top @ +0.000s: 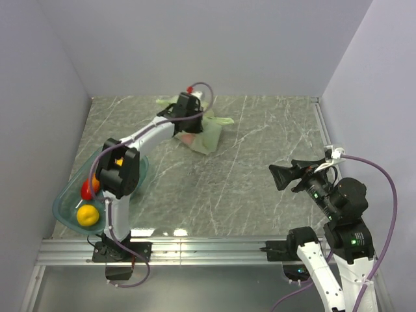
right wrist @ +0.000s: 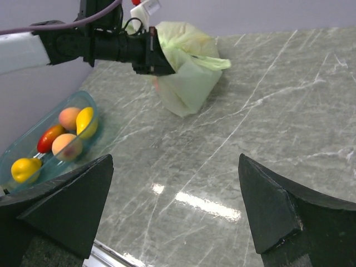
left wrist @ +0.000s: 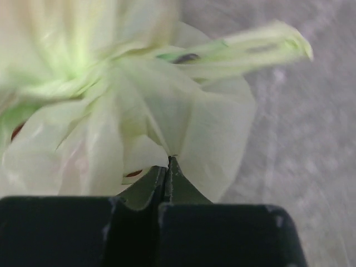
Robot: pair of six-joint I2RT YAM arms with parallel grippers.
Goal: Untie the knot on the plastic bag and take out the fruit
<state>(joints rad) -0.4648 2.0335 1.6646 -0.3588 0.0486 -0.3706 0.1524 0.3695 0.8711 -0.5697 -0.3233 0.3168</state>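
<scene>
The pale green plastic bag [top: 208, 134] lies at the far middle of the table, and also shows in the right wrist view [right wrist: 189, 75]. My left gripper [top: 187, 125] is shut on a fold of the bag's film [left wrist: 169, 162]. Above that grip the handles gather into the knot [left wrist: 97, 80], whose tail [left wrist: 250, 47] points right. Something red of the fruit [left wrist: 16, 131] shows dimly through the film; the rest is hidden. My right gripper [top: 283, 176] is open and empty at the near right, far from the bag, its gap [right wrist: 175, 206] over bare table.
A teal-blue transparent tray [top: 57, 207] stands at the near left beside the left arm's base, holding yellow, red and peach-coloured fruits [right wrist: 67, 136]. Walls close the table on the left, back and right. A metal rail [top: 208, 250] runs along the near edge.
</scene>
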